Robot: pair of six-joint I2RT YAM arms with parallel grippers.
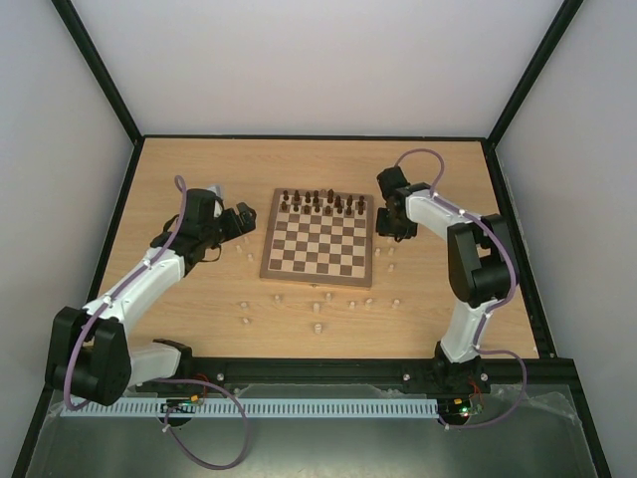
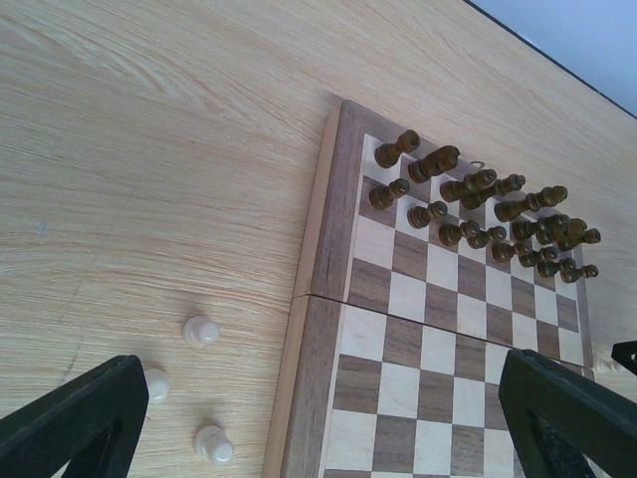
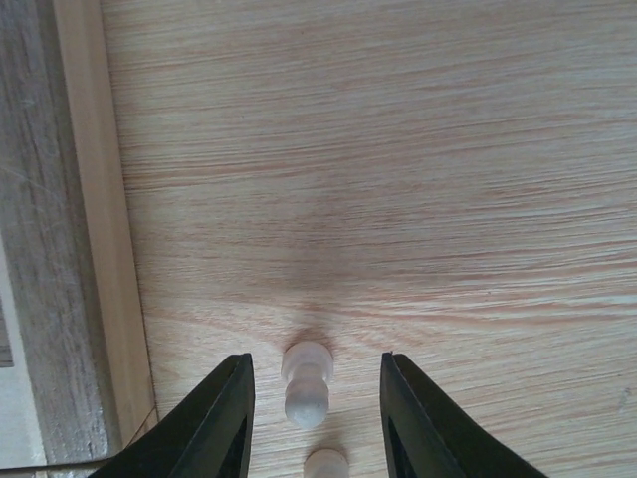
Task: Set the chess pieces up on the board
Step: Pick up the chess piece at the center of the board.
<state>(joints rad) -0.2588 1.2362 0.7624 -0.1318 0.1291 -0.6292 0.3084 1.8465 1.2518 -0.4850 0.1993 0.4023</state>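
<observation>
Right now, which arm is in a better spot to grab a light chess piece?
Right. The right gripper has a pale pawn between its jaws, gaps either side, so it probably only needs to close. The left gripper hangs wide open over the edge of the board, lined up on no piece.

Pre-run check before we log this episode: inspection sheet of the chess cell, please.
Surface: light wood table, no spills seen.
Job's things: board centred, near rows bare; dark pieces on its far rows; pale pieces scattered on the table beside and in front of it.
Clutter: nothing seen.
Jaws: left arm wide open, empty; right arm apart either side of one pale piece, not touching.
Cables: purple cables loop along both arms.
Surroundings: black-framed enclosure, plain walls.
</observation>
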